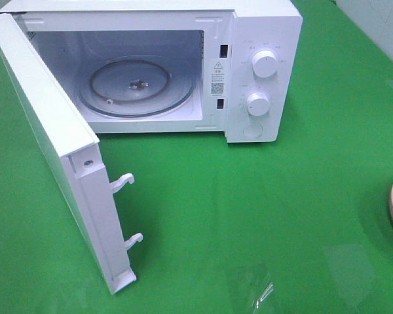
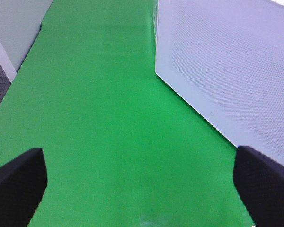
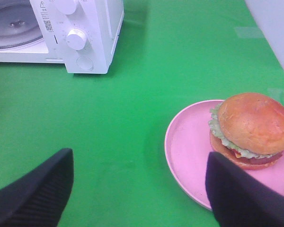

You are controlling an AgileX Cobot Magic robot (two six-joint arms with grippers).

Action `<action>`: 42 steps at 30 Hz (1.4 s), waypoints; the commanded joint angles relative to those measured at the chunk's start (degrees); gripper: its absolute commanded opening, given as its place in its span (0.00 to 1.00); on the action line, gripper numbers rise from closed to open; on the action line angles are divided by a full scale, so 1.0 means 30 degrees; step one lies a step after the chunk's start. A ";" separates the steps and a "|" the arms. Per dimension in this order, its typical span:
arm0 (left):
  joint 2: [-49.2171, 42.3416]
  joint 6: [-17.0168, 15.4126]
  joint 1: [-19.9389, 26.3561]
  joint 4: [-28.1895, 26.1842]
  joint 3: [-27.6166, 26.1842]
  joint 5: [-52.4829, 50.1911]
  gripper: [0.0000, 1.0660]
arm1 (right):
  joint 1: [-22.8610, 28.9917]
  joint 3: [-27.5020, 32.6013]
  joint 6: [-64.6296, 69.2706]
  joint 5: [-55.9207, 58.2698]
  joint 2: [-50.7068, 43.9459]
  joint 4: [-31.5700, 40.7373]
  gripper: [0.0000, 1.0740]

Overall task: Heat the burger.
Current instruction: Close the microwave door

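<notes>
Two grippers are seen with jaws spread and nothing held: the left gripper (image 2: pixel 141 189) is parked above bare green table (image 1: pixel 249 216) beside the outer face of the microwave door (image 1: pixel 52 137), and the right gripper (image 3: pixel 139 191) hangs over the cloth with its dark fingers (image 3: pixel 35 194) well apart. The burger (image 3: pixel 251 130) is found on the pink plate (image 3: pixel 189 146), seated toward the side of the plate farther from the microwave (image 1: pixel 262 72); in the right wrist view the plate's near rim is reached by one finger, while the burger itself is not yet straddled. The right arm is judged much the nearer, since only a sliver of the plate shows at the right edge of the high view. No long axis is offered by the round bun, so any approach angle is judged workable. The door is swung fully open, and the glass turntable (image 1: pixel 141 85) is exposed and bare. Open cloth is left between plate and cavity, though the door's projecting latch hooks (image 1: pixel 124 182) and the control panel edge would have to be cleared.
</notes>
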 commanded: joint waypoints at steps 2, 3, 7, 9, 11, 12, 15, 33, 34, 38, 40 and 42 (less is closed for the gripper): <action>-0.0325 0.0038 0.0000 -0.0134 0.0038 -0.0153 0.94 | -0.0115 0.0057 -0.0248 -0.0038 -0.0458 0.0019 0.70; -0.0325 0.0038 0.0000 -0.0134 0.0038 -0.0153 0.94 | -0.0115 0.0057 -0.0248 -0.0038 -0.0458 0.0019 0.70; -0.0306 -0.0019 0.0000 -0.0095 0.0038 -0.0153 0.94 | -0.0115 0.0057 -0.0248 -0.0038 -0.0458 0.0019 0.70; -0.0306 -0.0019 0.0000 -0.0172 0.0038 -0.0153 0.94 | -0.0115 0.0057 -0.0248 -0.0038 -0.0458 0.0019 0.70; -0.0306 -0.0019 0.0000 -0.0191 0.0038 -0.0153 0.94 | -0.0115 0.0057 -0.0248 -0.0038 -0.0458 0.0019 0.70; -0.0306 -0.0019 0.0000 -0.0191 0.0038 -0.0153 0.94 | -0.0115 0.0057 -0.0248 -0.0038 -0.0458 0.0019 0.70; -0.0306 -0.0019 0.0000 -0.0038 0.0038 -0.0153 0.94 | -0.0115 0.0057 -0.0248 -0.0038 -0.0458 0.0019 0.70; 0.2082 -0.1127 0.0000 -0.0038 -0.0649 -0.5061 0.70 | -0.0115 0.0057 -0.0248 -0.0038 -0.0458 0.0019 0.70; 0.2960 -0.1127 0.0000 0.0000 -0.0611 -0.5768 0.63 | -0.0115 0.0057 -0.0248 -0.0038 -0.0458 0.0019 0.70; 0.4679 -0.1127 0.0000 0.0000 -0.0611 -0.6856 0.48 | -0.0115 0.0057 -0.0248 -0.0038 -0.0458 0.0019 0.70; 0.5882 -0.1127 0.0000 -0.0057 -0.0611 -0.7716 0.34 | -0.0115 0.0057 -0.0248 -0.0038 -0.0458 0.0019 0.70; 0.6818 -0.1127 0.0000 -0.0057 -0.0611 -0.8346 0.18 | -0.0115 0.0057 -0.0248 -0.0038 -0.0458 0.0019 0.70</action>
